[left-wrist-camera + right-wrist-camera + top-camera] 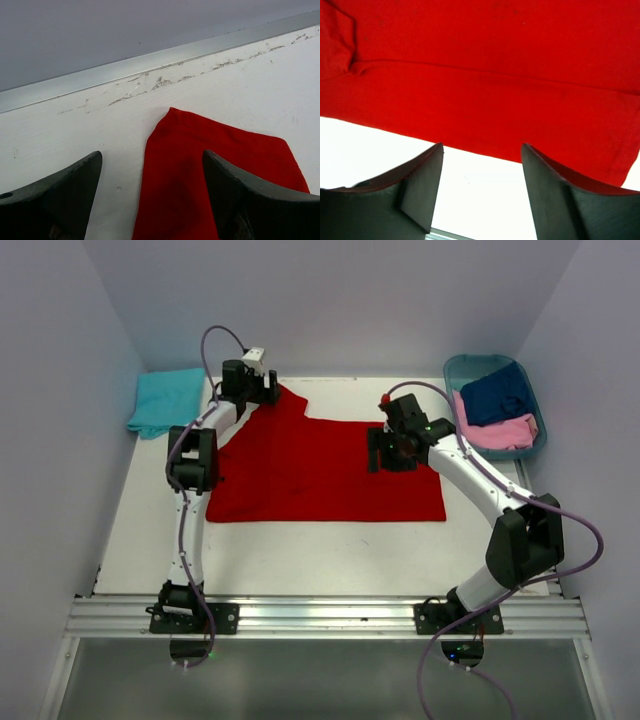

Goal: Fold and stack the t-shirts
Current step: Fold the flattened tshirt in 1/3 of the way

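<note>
A large red t-shirt (320,465) lies spread flat on the white table (300,550). My left gripper (263,390) hovers over its far left sleeve (200,165), open, one finger (65,195) over bare table and the other over the cloth. My right gripper (386,453) is open above the right part of the shirt, its fingers (415,185) over the cloth with nothing between them. A turquoise t-shirt (168,400) lies folded at the back left. Navy (500,392) and pink (500,432) t-shirts lie crumpled in the basket.
A teal plastic basket (455,365) stands at the back right corner. A metal rail (150,62) runs along the table's far edge just beyond the sleeve. Grey walls close in the back and both sides.
</note>
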